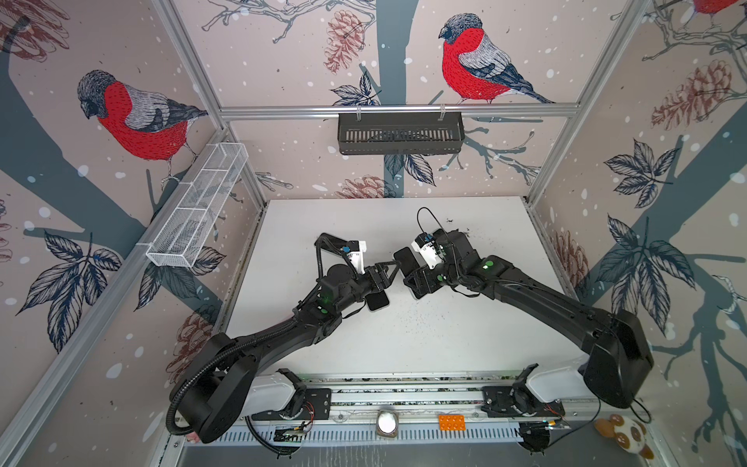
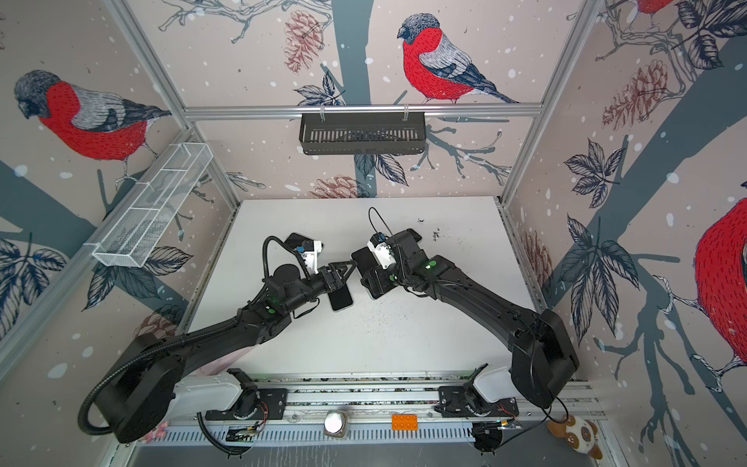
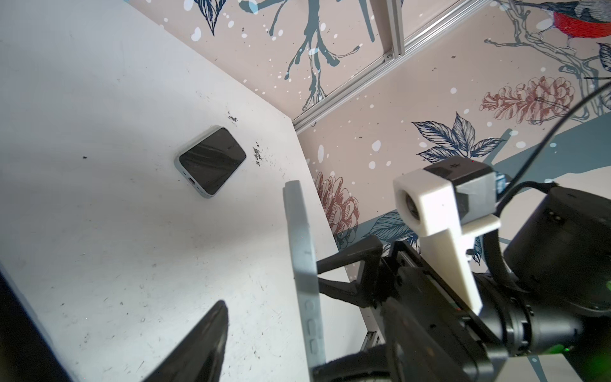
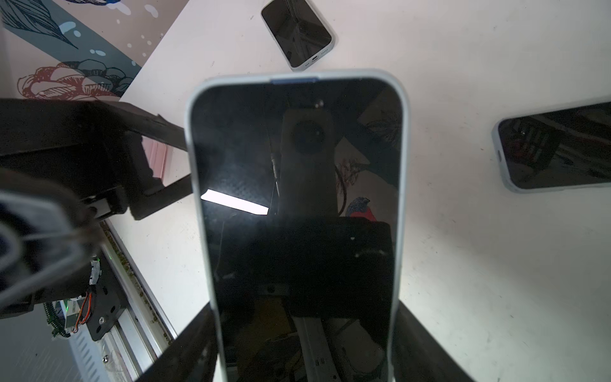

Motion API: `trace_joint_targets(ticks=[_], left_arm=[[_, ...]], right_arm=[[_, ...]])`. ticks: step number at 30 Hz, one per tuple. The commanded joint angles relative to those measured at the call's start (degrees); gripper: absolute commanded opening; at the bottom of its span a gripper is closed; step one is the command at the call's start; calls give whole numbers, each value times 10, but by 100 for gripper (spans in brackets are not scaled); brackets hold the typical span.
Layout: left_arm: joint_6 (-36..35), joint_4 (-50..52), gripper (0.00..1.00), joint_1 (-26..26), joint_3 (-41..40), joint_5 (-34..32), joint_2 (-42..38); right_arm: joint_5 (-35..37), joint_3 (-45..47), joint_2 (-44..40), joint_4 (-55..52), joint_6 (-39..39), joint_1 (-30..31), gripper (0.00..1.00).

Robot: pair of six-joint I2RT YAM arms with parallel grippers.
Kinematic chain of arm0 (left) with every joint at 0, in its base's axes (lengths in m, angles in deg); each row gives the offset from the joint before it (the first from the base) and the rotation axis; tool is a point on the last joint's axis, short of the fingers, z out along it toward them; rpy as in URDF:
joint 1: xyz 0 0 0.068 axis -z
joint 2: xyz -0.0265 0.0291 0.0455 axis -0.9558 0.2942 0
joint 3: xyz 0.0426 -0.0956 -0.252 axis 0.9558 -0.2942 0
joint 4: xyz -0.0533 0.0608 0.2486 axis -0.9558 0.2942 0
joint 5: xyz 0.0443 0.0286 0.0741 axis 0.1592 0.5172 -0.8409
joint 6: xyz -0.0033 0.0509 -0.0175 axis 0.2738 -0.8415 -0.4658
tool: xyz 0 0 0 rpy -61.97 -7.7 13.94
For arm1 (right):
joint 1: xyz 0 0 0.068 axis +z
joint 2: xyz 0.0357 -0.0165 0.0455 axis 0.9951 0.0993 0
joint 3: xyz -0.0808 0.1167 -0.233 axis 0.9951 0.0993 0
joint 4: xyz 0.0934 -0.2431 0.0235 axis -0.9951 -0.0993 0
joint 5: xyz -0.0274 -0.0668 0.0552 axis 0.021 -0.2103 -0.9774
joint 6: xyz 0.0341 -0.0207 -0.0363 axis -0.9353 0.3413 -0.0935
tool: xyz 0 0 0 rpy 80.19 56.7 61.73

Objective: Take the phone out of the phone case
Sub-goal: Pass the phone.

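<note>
A phone (image 4: 297,205) with a dark screen sits in a pale grey-blue phone case (image 4: 402,139). It is held above the table in both top views (image 1: 406,260) (image 2: 364,258). My right gripper (image 4: 305,307) is shut on it, with one finger against each long side of the case. My left gripper (image 3: 269,334) (image 1: 394,267) is open at one long side of the phone. The case's side edge (image 3: 302,251) stands between the left fingers, close to one finger and well apart from the other.
Three more cased phones lie on the white table (image 1: 323,343): one beneath the left arm (image 1: 378,301), one behind the left wrist (image 2: 293,238), one under the right arm (image 2: 409,234). Dark crumbs (image 1: 465,231) lie at the back right. A black basket (image 1: 400,133) and a white wire basket (image 1: 198,206) hang on the walls.
</note>
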Motion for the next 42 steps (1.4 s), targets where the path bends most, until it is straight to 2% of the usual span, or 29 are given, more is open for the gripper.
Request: trace_joint_targets(ticks=[1, 6, 20, 22, 25, 28, 31, 42], left_arm=[[11, -40, 70, -1, 7, 27, 14], [16, -52, 64, 1, 14, 38, 28], [9, -35, 25, 2, 23, 39, 37], [10, -35, 19, 1, 22, 37, 37], [14, -39, 12, -1, 22, 34, 32], [20, -42, 4, -7, 22, 26, 19], [28, -47, 1, -15, 21, 10, -2], [100, -149, 0, -66, 7, -32, -89]], right_arm=[[-19, -1, -4, 31, -1, 3, 53], [-22, -2, -1, 31, -1, 9, 51], [-6, -5, 4, 33, -3, 14, 51], [0, -3, 2, 34, -5, 14, 55], [11, 3, -7, 43, -13, 14, 65], [14, 22, -36, 68, -29, 14, 83], [24, 43, -85, 99, -46, 14, 100], [77, 161, -314, 237, -164, -3, 99]])
